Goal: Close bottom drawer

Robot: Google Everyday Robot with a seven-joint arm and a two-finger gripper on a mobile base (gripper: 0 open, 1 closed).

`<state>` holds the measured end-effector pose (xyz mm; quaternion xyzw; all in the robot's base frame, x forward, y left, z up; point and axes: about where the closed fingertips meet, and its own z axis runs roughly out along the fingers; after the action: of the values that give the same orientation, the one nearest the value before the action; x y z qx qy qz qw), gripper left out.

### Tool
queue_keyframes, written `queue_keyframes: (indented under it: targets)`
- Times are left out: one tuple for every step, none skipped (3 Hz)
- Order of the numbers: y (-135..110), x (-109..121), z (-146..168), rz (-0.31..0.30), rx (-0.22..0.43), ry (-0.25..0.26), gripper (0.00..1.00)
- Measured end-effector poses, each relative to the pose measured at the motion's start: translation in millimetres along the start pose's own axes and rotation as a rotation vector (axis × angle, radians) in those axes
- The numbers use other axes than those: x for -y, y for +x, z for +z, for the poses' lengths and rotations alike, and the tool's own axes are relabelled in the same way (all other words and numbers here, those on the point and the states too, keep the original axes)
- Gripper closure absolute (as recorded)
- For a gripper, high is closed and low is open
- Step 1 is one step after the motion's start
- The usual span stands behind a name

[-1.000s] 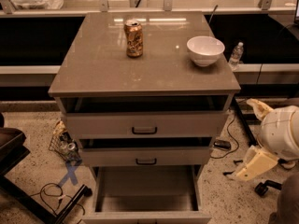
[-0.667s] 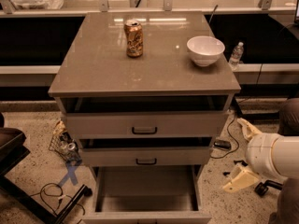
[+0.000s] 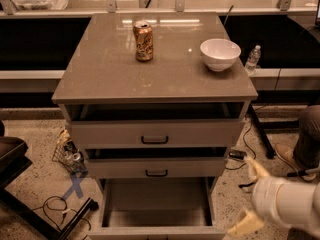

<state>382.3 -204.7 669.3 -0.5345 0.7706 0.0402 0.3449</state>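
Observation:
The bottom drawer point(image 3: 157, 206) is the lowest of three in the grey-beige cabinet point(image 3: 155, 79). It stands pulled far out, with its plain grey tray bare and its front panel point(image 3: 157, 232) at the frame's bottom edge; its handle is out of view. My gripper point(image 3: 250, 196) is at the lower right, just right of the drawer's right side and front corner. Its tan fingers point(image 3: 256, 170) are spread apart, with nothing between them. The two drawers above stand slightly ajar.
A drink can point(image 3: 143, 41) and a white bowl point(image 3: 220, 54) stand on the cabinet top. A water bottle point(image 3: 252, 59) is behind at the right. Cables point(image 3: 55, 204) and a small basket point(image 3: 67, 151) lie on the floor at left. A person's leg and shoe point(image 3: 300, 149) are at right.
My gripper and arm have moved down and to the left, closer to the right side of the bottom drawer. The drawers have not moved.

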Motion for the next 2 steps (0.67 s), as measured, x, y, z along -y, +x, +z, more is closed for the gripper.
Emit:
queue_keyframes:
  targets:
    - [36.4,-45.4,33.0,0.038,0.025,-0.032,0.00]
    - [69.7,-71.4,70.5,0.034,0.072,-0.058,0.00]
